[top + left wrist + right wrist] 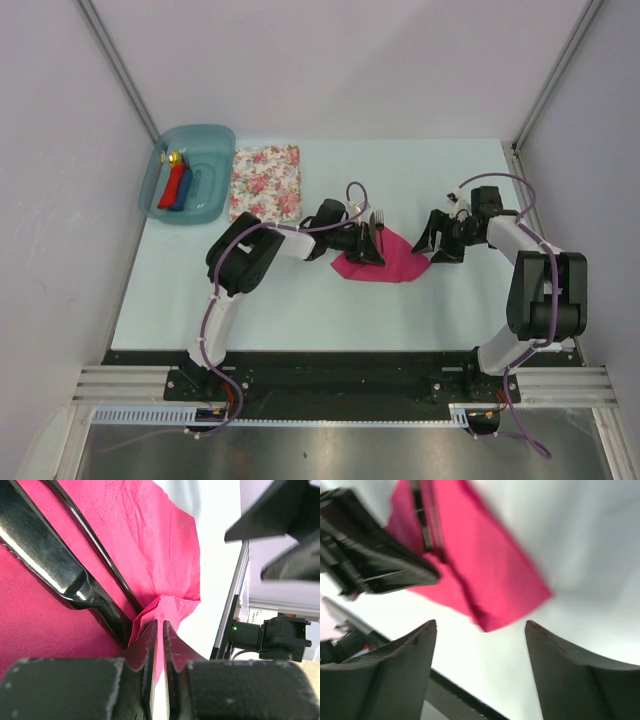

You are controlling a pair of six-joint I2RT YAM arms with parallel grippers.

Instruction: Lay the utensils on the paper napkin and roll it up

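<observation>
Where left gripper [159, 630] pinches napkin [150, 540], knife [45, 560] end hidden.

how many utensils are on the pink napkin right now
2. A knife and a slimmer fork lie side by side on the pink napkin, just ahead of the left gripper, which pinches the napkin's edge. More could be hidden under the gripper.

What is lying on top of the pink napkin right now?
The knife and fork lie side by side on the paper napkin. The left gripper pinches a raised fold at its edge. From above, that gripper hides only the handle ends of both utensils.
</observation>
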